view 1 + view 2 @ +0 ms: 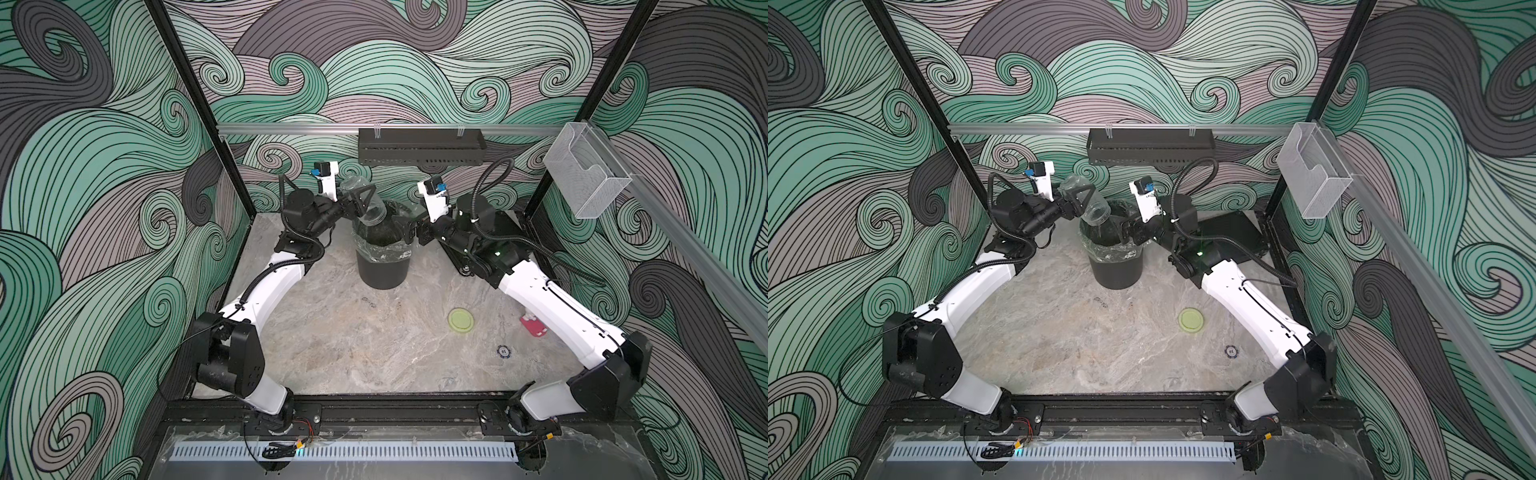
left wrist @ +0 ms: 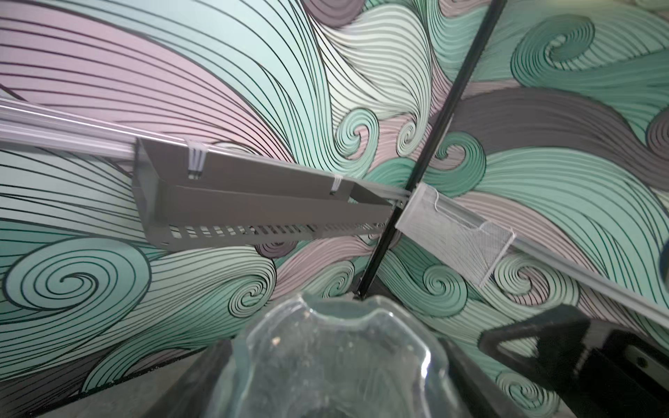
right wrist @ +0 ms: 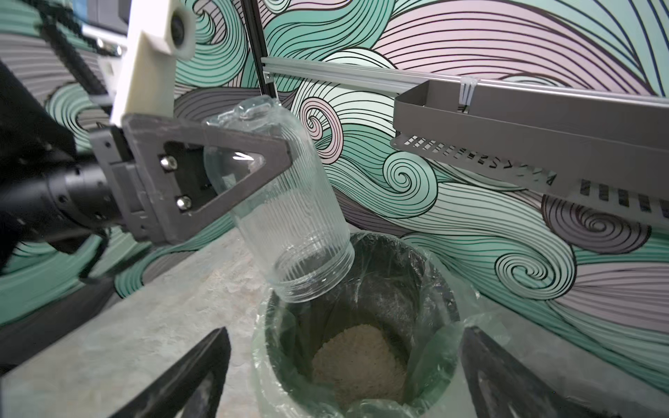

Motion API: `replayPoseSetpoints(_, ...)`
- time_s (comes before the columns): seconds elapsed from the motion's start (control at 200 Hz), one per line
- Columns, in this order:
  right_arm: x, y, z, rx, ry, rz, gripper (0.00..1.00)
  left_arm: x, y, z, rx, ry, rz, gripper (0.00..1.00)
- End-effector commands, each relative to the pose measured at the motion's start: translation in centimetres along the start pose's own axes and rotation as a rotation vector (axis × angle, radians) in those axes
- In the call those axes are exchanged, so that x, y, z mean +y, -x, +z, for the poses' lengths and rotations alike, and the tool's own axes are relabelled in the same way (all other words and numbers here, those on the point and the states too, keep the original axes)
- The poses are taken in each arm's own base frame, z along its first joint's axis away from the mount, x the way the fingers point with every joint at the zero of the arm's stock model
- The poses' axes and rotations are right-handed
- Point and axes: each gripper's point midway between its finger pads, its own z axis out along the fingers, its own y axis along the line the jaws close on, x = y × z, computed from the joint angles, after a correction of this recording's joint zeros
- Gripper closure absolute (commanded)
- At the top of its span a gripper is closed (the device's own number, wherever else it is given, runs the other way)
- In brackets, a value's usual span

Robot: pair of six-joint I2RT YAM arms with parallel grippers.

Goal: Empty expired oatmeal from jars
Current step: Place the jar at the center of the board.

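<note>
The left gripper (image 1: 358, 203) squeezes the jar (image 3: 289, 231) and holds it up. The jar is tipped with its mouth down, just over the edge of the bin (image 1: 381, 272). You can see right through the glass. The oatmeal (image 3: 358, 358) lies in a pale heap at the bottom of the bin. The right gripper (image 1: 405, 232) is spread wide and holds nothing, right by the bin's rim. The green lid (image 1: 461, 320) lies flat on the bench (image 1: 353, 345), well apart from the bin.

Marble tabletop (image 1: 353, 345) under bin (image 1: 381, 272), lid (image 1: 459, 320)
</note>
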Motion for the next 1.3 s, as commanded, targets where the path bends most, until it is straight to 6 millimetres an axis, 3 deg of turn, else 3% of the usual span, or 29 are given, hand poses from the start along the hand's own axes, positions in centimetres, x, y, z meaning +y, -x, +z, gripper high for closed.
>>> replayPoseSetpoints(0.0,0.3,0.8,-2.5,0.072,0.02,0.309,0.01,-0.5,6.7,-1.9,-0.304,0.024,-0.155,0.76)
replayPoseSetpoints(0.18,-2.4,1.8,-2.8,0.108,0.043,0.714,0.01,0.7,7.8,-3.1,-0.407,0.051,-0.404,0.75)
replayPoseSetpoints(0.305,-2.5,3.0,-2.3,0.141,0.106,0.895,0.01,1.1,8.8,-3.8,-0.468,0.055,-0.516,0.75)
replayPoseSetpoints(0.42,-2.9,4.1,-1.6,0.161,0.187,1.192,0.01,0.0,9.7,-3.8,-0.485,-0.023,-0.503,0.76)
replayPoseSetpoints(0.546,-2.5,5.8,0.5,0.174,0.336,1.47,0.01,-1.5,9.8,-3.5,-0.507,-0.166,-0.471,0.78)
replayPoseSetpoints(0.686,-0.9,8.7,1.9,0.186,0.429,1.444,0.13,-2.3,9.9,-3.4,-0.57,-0.322,-0.483,0.8)
replayPoseSetpoints(0.836,1.0,9.7,4.0,0.225,0.517,1.411,0.26,-3.1,10.0,-2.9,-0.561,-0.389,-0.482,0.81)
replayPoseSetpoints(1.041,1.8,9.2,5.9,0.246,0.546,1.422,0.39,-2.9,10.2,-3.4,-0.581,-0.374,-0.495,0.81)
replayPoseSetpoints(1.296,0.8,7.5,6.5,0.227,0.497,1.438,0.39,-2.7,10.4,-3.5,-0.593,-0.366,-0.501,0.81)
